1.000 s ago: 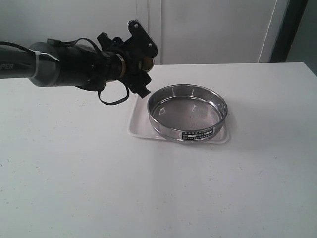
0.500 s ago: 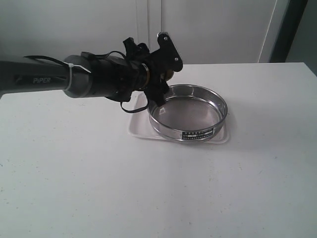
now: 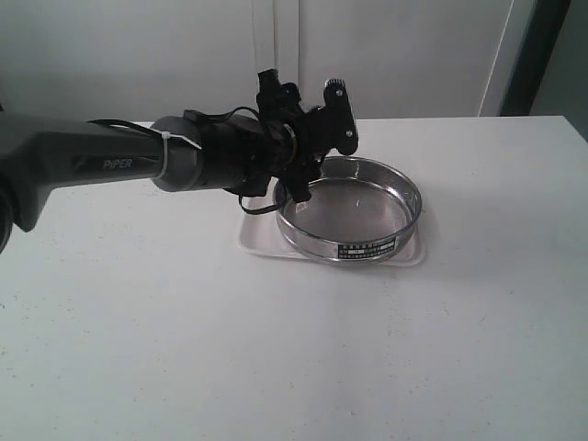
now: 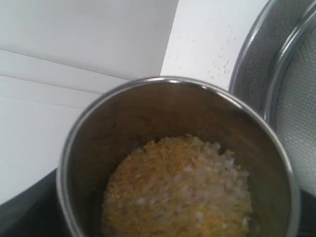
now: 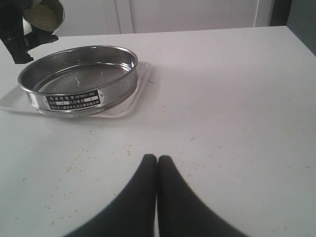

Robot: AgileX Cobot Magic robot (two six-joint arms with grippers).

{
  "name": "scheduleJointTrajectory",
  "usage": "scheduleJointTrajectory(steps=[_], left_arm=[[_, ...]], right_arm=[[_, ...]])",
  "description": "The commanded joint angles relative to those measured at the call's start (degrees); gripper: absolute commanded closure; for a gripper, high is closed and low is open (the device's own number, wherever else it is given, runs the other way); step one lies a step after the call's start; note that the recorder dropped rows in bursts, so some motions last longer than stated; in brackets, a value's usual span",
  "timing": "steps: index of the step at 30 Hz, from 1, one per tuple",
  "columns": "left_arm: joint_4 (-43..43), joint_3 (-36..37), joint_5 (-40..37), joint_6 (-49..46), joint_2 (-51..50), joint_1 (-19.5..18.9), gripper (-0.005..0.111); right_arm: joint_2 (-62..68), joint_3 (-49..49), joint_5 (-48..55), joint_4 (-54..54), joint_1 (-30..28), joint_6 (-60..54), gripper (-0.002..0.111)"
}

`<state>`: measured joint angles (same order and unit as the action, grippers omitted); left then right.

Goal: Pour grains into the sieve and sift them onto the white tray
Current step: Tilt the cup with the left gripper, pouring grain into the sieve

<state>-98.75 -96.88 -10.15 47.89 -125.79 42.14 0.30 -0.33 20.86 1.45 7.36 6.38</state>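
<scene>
My left gripper (image 3: 318, 140) is shut on a small steel cup (image 4: 148, 106), tipped on its side at the left rim of the sieve (image 3: 367, 246). The grains (image 4: 182, 190), yellow and whitish, lie inside the cup; none are seen falling. The sieve, round steel with a labelled wall, sits on the white tray (image 3: 253, 234), and its mesh looks almost bare. The right wrist view shows the cup (image 5: 45, 15) just above the sieve (image 5: 74, 98) and the tray (image 5: 142, 74) beneath it. My right gripper (image 5: 157, 159) is shut on nothing, over the table and well away from the sieve.
The white table (image 3: 276, 349) runs wide on every side of the tray. Stray grains (image 5: 74, 158) dot it near my right gripper. A pale wall and cabinet doors (image 3: 395, 55) stand behind the table's far edge.
My left arm has carried the cup to the right, from left of the tray to the sieve's left rim. The right gripper has stayed put.
</scene>
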Motion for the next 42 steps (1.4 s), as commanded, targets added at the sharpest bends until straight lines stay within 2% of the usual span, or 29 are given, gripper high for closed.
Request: scheduleJointTrajectory(steps=[1,11,19,33,42], left_arm=[[-1.20,-1.10,-0.90,-1.56,-0.58,0.25,0.107],[-1.20,-1.49,0.01,-19.17,-1.58,0.25,0.107],[-1.20,-1.49,1.46,-28.67,-1.58,0.25,0.107],[-1.20,-1.97,3.03,-34.36,-1.58,0.47,0.107],[-1.20,-5.46,3.03,-36.27,-1.58,0.80,0.107]], right_arm=[[-0.30,0.33,-0.81,0.17,0.17,-0.11,0.108],[-0.30,0.33,-0.81,0.17,0.17,-0.11,0.108],[-0.30,0.33,-0.81,0.17,0.17,-0.11,0.108],[-0.30,0.33,-0.81,0.17,0.17,-0.11,0.108],[-0.30,0.33,-0.81,0.17,0.17,-0.11,0.108]])
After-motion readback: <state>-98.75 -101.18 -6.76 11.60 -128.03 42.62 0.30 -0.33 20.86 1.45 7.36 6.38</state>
